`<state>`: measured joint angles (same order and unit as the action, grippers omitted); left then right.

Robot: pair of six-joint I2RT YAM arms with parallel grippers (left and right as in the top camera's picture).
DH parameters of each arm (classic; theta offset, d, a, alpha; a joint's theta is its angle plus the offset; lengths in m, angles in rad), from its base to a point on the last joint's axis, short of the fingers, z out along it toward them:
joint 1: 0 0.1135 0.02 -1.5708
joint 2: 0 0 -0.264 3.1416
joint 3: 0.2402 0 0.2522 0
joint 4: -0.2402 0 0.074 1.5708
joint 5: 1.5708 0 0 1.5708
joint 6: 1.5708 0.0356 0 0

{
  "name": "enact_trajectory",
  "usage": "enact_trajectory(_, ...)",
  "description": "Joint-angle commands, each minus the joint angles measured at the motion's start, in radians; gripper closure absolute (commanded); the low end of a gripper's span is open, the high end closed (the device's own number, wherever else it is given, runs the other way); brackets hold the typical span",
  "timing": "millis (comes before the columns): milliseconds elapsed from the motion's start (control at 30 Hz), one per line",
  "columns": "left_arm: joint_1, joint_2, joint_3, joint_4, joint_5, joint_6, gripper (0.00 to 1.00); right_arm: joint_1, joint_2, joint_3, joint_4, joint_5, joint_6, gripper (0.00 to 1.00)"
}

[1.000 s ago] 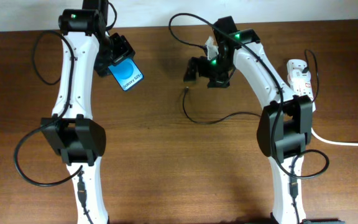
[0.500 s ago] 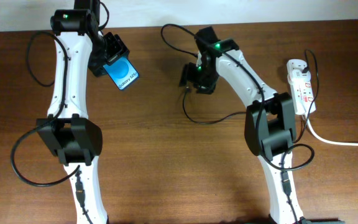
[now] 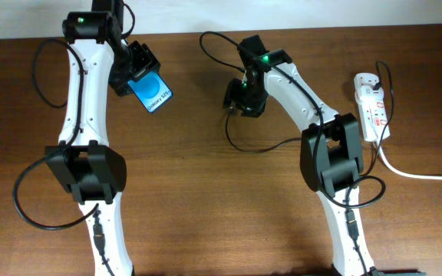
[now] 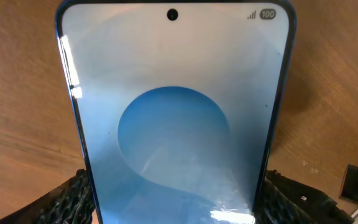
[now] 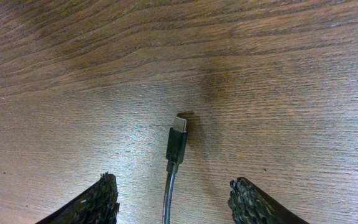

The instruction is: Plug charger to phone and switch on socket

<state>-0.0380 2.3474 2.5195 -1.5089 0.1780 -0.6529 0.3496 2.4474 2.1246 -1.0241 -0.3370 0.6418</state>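
Two steps remain, I judge: my left gripper (image 3: 135,70) clamps the phone (image 3: 154,90) above the back-left corner of the table (image 3: 206,192), my right gripper (image 5: 180,200) straddles, jaws apart, the unplugged charger (image 5: 177,144) near the back edge, and the socket (image 3: 371,107) waits by the right edge.

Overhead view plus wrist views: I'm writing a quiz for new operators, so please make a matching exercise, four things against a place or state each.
Things: 1 phone; 2 charger plug; 3 socket; 4 white cord.
States: A on the table, straddled by the open right tool; B trails out of view to the right; C gripped in the left tool, screen lit; D flat at the table's right side, no tool on it.
Pairs: 1-C; 2-A; 3-D; 4-B.
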Motion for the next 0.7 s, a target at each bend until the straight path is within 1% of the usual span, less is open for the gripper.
enact_trajectory(0, 0.003, -0.006, 0.017, -0.003, 0.02, -0.044, 1.0, 0.003, 0.015, 0.016, -0.004, 0.012, -0.013, 0.39)
enact_trajectory(133, -0.002, -0.006, 0.001, -0.01, 0.037, -0.051, 1.0, 0.003, 0.014, 0.017, -0.004, 0.001, -0.051, 0.39)
enact_trajectory(300, -0.006, -0.003, -0.096, -0.014, 0.045, -0.194, 1.0, 0.0, -0.005, 0.035, -0.004, -0.07, -0.172, 0.38)
enact_trajectory(333, -0.006, -0.002, -0.117, -0.009, 0.064, -0.217, 1.0, -0.003, -0.014, 0.049, -0.011, -0.078, -0.202, 0.38)
enact_trajectory(400, -0.005, -0.002, -0.137, 0.002, 0.103, -0.222, 1.0, -0.016, -0.041, 0.08, -0.039, -0.08, -0.242, 0.38)
enact_trajectory(500, -0.005, -0.002, -0.144, 0.024, 0.17, -0.226, 1.0, -0.024, -0.112, 0.092, -0.046, -0.178, -0.329, 0.38)
enact_trajectory(600, -0.005, -0.002, -0.144, 0.039, 0.256, -0.254, 1.0, -0.013, -0.174, 0.092, -0.043, -0.264, -0.358, 0.37)
enact_trajectory(667, -0.005, -0.002, -0.144, 0.039, 0.281, -0.286, 1.0, -0.002, -0.198, 0.092, -0.043, -0.282, -0.358, 0.37)
